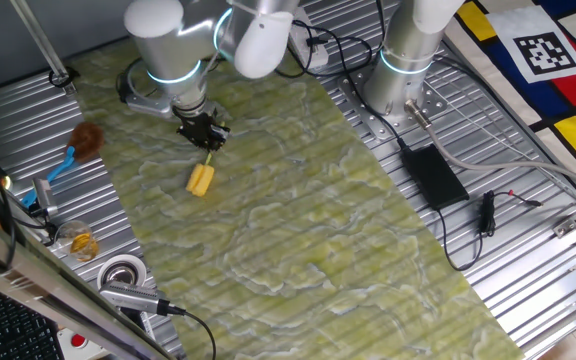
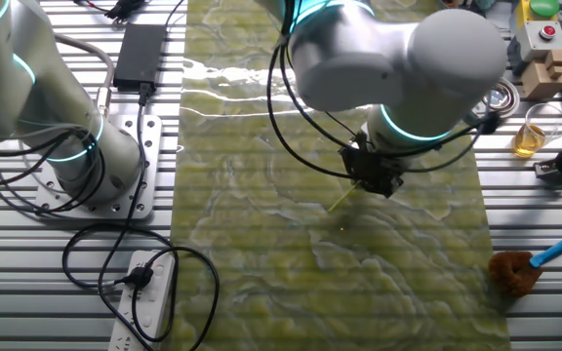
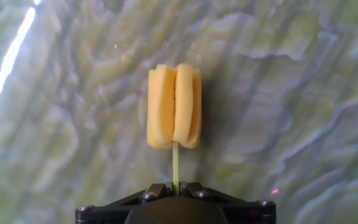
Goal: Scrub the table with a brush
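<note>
Clamped shut on the thin pale stem of the brush (image 1: 201, 178), the claw (image 1: 205, 138), fingers pinched tight together in the hand view. Dangling below at about 6 o'clock from the claw (image 3: 175, 186), the yellow blocky head (image 3: 174, 106), stem running straight up into the closed fingers. Down against the marbled yellow-green worktop (image 1: 298, 220), the head, as far as one fixed view shows, though actual contact hard to call. Tilted, the stem, in the other fixed view, slanting toward 7 o'clock from the claw (image 2: 371, 175); only the pale stem (image 2: 342, 200) easy to pick out there, the head hidden behind the claw and arm.

Over at 9 o'clock in one fixed view, on the ribbed metal, a brown fluffy brush with a blue handle (image 1: 76, 148), well apart from the action. Same one at 4 o'clock in the other fixed view (image 2: 530, 265). Off at 3 o'clock on the metal panel, a black power brick (image 1: 432, 173) with its cable. Near 7 o'clock in the other fixed view, a white power strip (image 2: 144, 297), plug in.
</note>
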Controlling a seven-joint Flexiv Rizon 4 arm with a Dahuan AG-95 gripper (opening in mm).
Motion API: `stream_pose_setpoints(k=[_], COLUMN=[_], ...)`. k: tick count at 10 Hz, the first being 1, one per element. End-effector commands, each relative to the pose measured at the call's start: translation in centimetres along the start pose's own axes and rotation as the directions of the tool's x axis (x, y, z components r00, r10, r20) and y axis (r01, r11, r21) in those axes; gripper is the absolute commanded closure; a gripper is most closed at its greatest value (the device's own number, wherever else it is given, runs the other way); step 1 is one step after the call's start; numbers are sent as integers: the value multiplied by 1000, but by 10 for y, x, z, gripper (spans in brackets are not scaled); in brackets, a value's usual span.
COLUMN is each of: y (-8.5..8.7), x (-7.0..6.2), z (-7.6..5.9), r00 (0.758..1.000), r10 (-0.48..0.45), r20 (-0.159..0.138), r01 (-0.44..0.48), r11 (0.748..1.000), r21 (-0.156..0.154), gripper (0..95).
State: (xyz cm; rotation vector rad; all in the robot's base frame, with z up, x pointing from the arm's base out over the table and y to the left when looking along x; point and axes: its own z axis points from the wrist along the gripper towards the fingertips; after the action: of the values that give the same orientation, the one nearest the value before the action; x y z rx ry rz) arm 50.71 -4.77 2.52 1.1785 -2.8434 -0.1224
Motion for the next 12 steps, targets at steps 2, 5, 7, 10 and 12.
stream_pose_setpoints(k=[2, 5, 7, 10, 12], y=[0, 0, 3, 33, 53], x=[0, 0, -2, -21, -32], z=[0, 0, 0, 3, 1], r00=[996, 992, 980, 962, 951], r10=[90, 128, 199, 271, 307], r20=[19, 12, 10, 14, 17], r01=[-89, -128, -199, -271, -307], r11=[996, 992, 980, 962, 951], r21=[-23, -18, -17, -15, -18], gripper=[950, 950, 950, 950, 950])
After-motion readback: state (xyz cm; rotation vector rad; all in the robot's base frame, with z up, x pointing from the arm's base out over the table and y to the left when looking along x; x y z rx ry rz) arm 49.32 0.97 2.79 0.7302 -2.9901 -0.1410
